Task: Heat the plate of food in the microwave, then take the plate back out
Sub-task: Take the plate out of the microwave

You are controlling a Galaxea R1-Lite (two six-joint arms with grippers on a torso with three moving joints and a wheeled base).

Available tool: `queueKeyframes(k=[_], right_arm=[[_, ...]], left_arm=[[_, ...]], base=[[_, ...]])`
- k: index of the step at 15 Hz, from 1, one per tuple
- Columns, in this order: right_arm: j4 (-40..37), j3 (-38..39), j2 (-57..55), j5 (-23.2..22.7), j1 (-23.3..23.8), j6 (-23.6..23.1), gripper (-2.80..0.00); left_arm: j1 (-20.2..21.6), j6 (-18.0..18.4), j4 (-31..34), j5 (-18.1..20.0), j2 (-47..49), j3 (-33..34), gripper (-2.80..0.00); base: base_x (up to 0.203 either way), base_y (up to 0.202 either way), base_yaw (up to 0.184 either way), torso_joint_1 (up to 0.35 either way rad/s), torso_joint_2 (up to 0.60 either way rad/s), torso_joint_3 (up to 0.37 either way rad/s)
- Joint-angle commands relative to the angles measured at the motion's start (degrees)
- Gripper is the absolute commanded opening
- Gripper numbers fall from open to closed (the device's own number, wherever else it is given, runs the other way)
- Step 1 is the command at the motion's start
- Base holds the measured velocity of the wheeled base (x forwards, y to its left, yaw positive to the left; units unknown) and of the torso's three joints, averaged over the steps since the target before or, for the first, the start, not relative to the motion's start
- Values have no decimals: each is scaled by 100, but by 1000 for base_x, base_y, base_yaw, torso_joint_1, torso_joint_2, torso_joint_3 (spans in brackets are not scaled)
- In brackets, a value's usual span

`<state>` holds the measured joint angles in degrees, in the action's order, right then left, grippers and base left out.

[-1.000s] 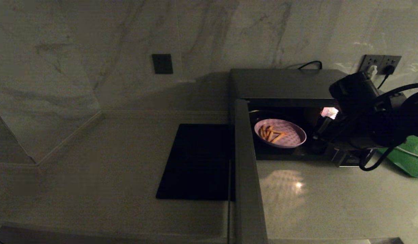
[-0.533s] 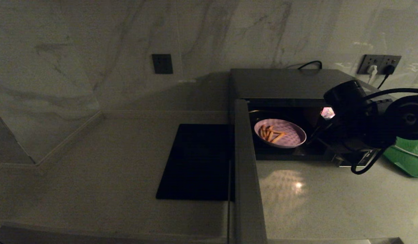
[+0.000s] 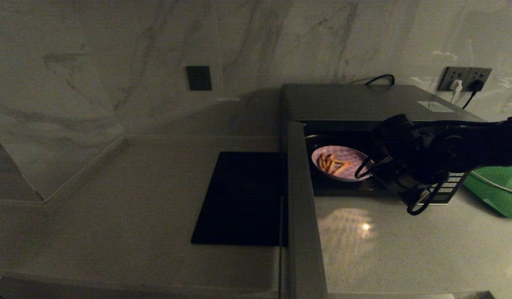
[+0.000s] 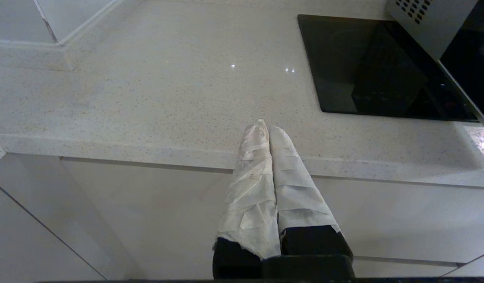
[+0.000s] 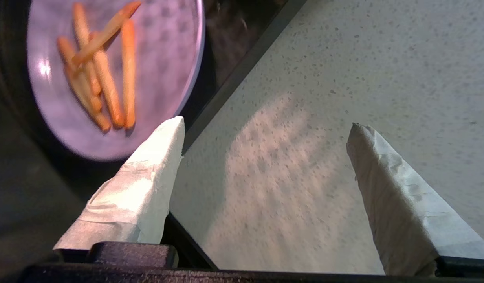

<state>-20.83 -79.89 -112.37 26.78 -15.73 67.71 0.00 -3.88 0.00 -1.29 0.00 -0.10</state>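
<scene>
1. The pale speckled stone surface (image 3: 389, 245) carries everything, running back to a marble wall.
2. The large boxy silver-grey microwave (image 3: 347, 101) stands at the surface's back edge toward its right end, its door (image 3: 301, 207) swung wide open toward the front edge.
3. A flat black square mat (image 3: 243, 199) lies just left of the open door.
4. A green tray (image 3: 499, 191) sits at the surface's right edge.
5. The small round pale lilac plate of orange-yellow fries (image 3: 337, 162) rests inside the microwave cavity.
6. The right tool (image 5: 265, 129) hangs at the cavity's front opening beside the plate, its white-wrapped fingers (image 5: 147, 184) spread wide and holding nothing.
7. The left tool (image 4: 267, 129) is parked above the surface's front edge, fingers pressed together, empty.
</scene>
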Motion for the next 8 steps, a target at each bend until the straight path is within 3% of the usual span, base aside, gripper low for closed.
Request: queueKeyframes(k=[1,8], right_arm=[[0,-27,-189,39,-9,92,0],[421,-20,-457,16,-9,-125,0]], left_arm=[[0,-8,0,-3,0,1,-280],[0,-8,0,-3,0,1,-280]], base=[[0,0,0,0,0,0],[0,0,0,0,0,0]])
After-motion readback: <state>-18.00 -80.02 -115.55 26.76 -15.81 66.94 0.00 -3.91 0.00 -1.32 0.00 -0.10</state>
